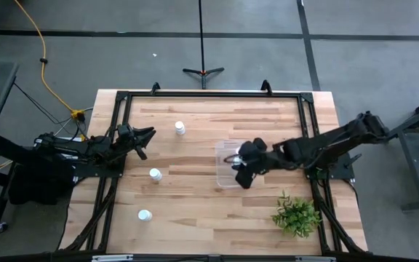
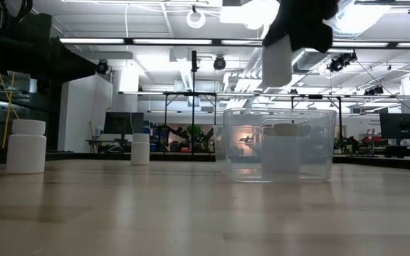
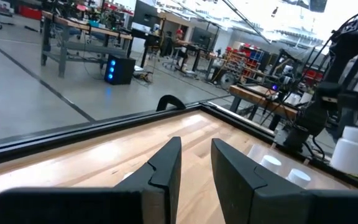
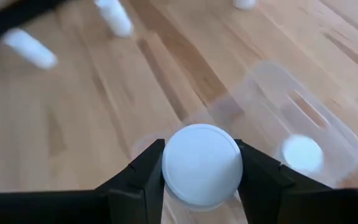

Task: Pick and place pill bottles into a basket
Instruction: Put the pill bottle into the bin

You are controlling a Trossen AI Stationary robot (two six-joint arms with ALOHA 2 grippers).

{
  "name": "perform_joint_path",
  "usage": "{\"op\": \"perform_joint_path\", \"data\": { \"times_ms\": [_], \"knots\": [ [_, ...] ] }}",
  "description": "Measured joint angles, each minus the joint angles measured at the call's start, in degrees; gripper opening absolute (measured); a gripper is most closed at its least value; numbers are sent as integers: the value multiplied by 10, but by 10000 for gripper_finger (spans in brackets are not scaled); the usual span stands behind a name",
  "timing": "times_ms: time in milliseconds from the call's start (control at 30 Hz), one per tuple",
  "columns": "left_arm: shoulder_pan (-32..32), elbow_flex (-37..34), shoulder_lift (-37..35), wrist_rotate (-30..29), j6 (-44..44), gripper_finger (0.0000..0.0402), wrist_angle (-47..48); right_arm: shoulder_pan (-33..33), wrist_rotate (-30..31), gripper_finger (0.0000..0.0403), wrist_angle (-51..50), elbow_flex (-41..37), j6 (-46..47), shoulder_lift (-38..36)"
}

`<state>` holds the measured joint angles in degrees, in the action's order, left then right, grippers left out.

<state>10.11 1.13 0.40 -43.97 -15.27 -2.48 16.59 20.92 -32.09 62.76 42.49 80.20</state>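
My right gripper [image 1: 240, 166] hangs over the clear basket [image 1: 226, 155] and is shut on a white pill bottle [image 2: 277, 60]. In the low view the basket [image 2: 312, 146] stands on the table with one bottle [image 2: 282, 151] inside. That inner bottle also shows in the right wrist view [image 4: 302, 153]. Three more bottles stand on the table at far left [image 1: 180, 128], middle left [image 1: 155, 174] and near left [image 1: 145, 215]. My left gripper [image 1: 145, 138] waits open and empty at the table's left side. My right gripper pinches the bottle between its two fingers [image 4: 143, 173], on opposite sides of its round wall [image 4: 171, 168]. The fingers come from above, slanting down. The bottle hangs about upright below them [image 2: 277, 67], lifted clear above the basket's open top.
A green leafy plant [image 1: 295, 215] stands at the near right corner. Black frame rails [image 1: 209, 95] run along the table's edges. Bare wood lies between the left bottles and the basket.
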Motion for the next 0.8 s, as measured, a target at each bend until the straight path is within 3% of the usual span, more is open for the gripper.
{"op": "perform_joint_path", "data": {
  "times_ms": [667,800],
  "knots": [
    [0,0,0,0,0,124,0,76,129,148,-48,0,104,99],
    [0,0,0,0,-2,124,0,79,121,148,-80,0,147,99]
  ]
}}
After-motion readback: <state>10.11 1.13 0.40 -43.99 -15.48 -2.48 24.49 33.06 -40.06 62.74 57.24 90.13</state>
